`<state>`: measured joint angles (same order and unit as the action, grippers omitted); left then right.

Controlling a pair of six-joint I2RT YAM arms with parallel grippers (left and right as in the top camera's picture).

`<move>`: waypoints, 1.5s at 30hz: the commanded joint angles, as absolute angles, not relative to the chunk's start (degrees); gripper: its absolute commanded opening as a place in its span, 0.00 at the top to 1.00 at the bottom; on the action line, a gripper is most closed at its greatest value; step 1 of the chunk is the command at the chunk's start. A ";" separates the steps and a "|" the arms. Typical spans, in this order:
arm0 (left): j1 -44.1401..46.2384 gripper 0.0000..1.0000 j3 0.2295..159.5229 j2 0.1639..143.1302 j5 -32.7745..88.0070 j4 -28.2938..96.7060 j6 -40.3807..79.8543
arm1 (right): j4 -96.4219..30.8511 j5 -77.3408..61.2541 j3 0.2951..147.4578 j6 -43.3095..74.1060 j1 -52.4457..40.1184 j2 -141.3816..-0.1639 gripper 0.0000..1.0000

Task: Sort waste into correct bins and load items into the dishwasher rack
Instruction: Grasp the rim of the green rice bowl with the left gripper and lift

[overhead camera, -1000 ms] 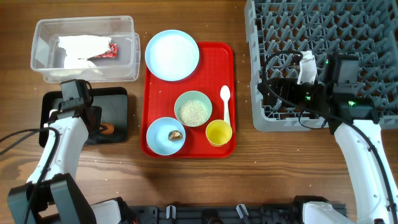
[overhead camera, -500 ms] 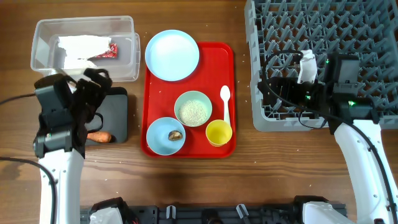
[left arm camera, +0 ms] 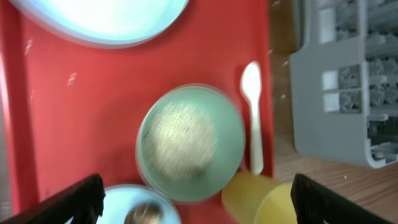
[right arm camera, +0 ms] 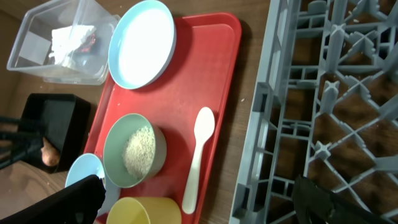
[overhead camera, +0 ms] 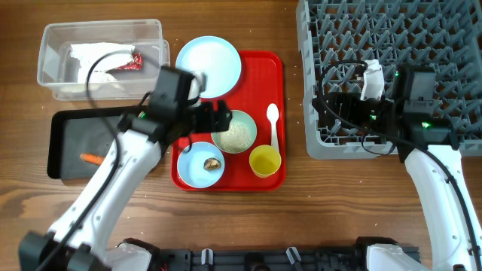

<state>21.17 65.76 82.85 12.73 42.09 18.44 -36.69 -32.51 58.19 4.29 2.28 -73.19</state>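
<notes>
My left gripper (overhead camera: pixel 218 120) is open and empty above the red tray, over the mint green bowl (overhead camera: pixel 234 132) of rice grains (left arm camera: pixel 180 137). The light blue bowl (overhead camera: pixel 201 164) holds the small brown lump (overhead camera: pixel 213 162). The yellow cup (overhead camera: pixel 264 160), the white spoon (overhead camera: pixel 273 124) and the light blue plate (overhead camera: pixel 208 66) are on the tray. The carrot piece (overhead camera: pixel 92 159) lies in the black tray (overhead camera: pixel 68 128). The napkin (overhead camera: pixel 94 56) and red wrapper (overhead camera: pixel 129 62) lie in the clear tub (overhead camera: pixel 154 45). My right gripper (overhead camera: pixel 325 114) is open and empty at the front left of the grey rack (overhead camera: pixel 392 45).
The red tray (overhead camera: pixel 267 68) sits mid-table between the bins on the left and the rack on the right. A strip of bare wood (overhead camera: pixel 295 113) runs between the tray and the rack. Cables trail from both arms.
My left arm has swung right from the black tray to over the red tray. The carrot now lies alone in the black tray. The right arm has not moved.
</notes>
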 commanded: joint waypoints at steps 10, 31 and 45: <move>33.45 0.14 85.14 109.27 6.31 46.87 9.41 | -36.64 -32.18 59.13 5.15 2.09 -73.67 0.00; 39.11 0.64 85.08 116.20 -1.58 47.18 16.27 | -36.58 -30.87 59.13 6.37 2.09 -73.67 0.00; 39.11 0.96 83.57 117.45 -5.91 46.85 12.84 | -36.01 -30.87 59.13 6.37 2.09 -73.67 0.00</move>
<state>38.94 84.36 116.38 -4.32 47.48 13.78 -36.38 -31.44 58.19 6.02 2.28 -73.19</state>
